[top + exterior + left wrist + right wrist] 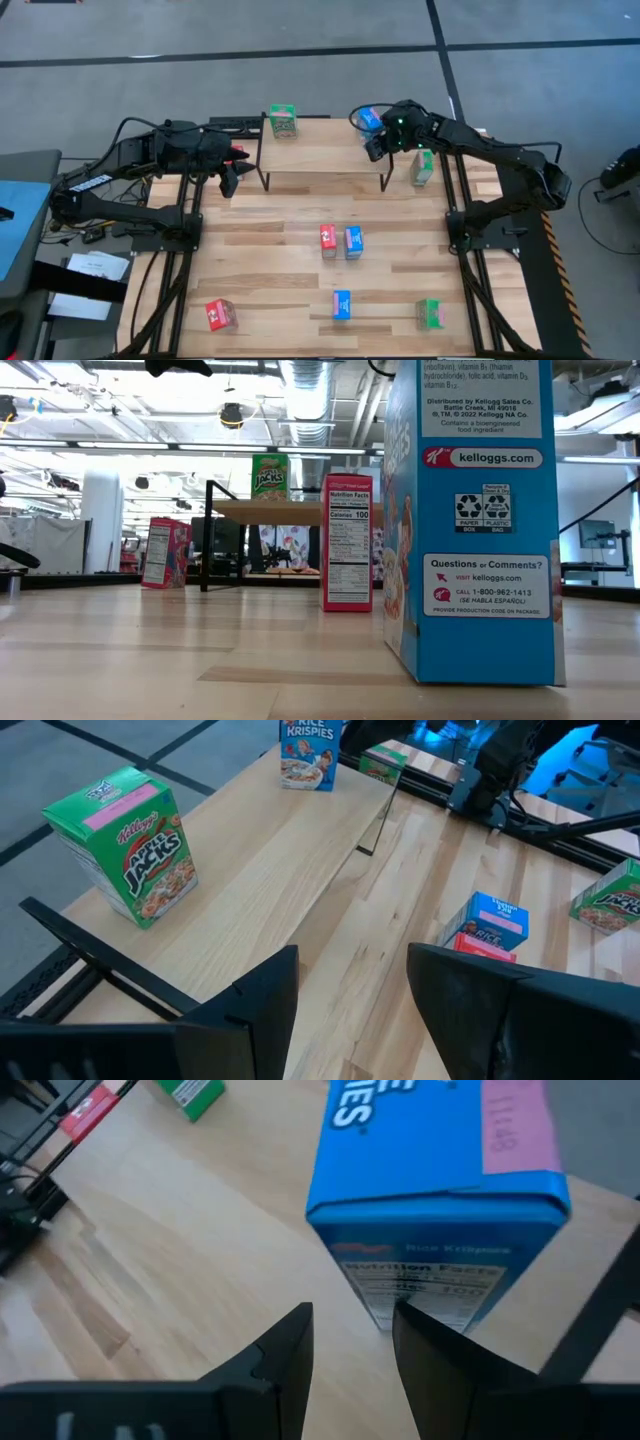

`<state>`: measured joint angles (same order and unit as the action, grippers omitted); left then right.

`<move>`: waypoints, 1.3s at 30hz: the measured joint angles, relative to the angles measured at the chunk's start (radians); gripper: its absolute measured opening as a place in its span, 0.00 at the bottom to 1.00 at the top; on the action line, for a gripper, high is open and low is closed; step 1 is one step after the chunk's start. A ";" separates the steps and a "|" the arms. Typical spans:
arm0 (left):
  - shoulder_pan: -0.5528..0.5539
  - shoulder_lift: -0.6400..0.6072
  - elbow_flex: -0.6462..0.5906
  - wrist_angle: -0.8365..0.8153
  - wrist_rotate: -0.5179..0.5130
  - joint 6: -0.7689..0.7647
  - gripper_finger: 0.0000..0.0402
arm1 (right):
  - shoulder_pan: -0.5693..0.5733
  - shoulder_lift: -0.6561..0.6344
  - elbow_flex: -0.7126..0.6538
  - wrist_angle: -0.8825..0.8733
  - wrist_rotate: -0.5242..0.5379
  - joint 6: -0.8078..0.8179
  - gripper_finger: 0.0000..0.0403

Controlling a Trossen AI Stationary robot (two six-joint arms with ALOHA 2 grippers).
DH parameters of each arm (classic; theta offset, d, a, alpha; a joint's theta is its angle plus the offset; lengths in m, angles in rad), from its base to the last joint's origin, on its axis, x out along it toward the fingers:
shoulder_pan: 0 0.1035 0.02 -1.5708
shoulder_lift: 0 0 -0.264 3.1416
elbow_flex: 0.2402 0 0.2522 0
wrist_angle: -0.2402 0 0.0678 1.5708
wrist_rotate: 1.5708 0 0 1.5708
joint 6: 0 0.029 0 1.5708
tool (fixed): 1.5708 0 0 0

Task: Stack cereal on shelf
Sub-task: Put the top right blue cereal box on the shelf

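On shelf (322,160): blue box (440,1200) just beyond right hand (350,1342); fingers spread, empty

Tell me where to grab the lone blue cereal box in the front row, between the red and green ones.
Probably best: grip the blue box near its top, with the tool fingers on its two broad faces, coming straight down from above. It stands upright with a narrow side panel facing the low camera. It is well apart from the red box and green box, so both faces are free.
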<state>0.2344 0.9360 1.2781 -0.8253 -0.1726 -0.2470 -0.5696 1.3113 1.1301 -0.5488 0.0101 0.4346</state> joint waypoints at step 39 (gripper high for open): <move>0.000 0.000 0.000 0.000 0.000 0.000 0.44 | -0.132 -0.001 0.060 -0.024 0.016 -0.088 0.41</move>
<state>0.2344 0.9360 1.2779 -0.8253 -0.1730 -0.2470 -0.7012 1.3106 1.1903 -0.5731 0.0265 0.3465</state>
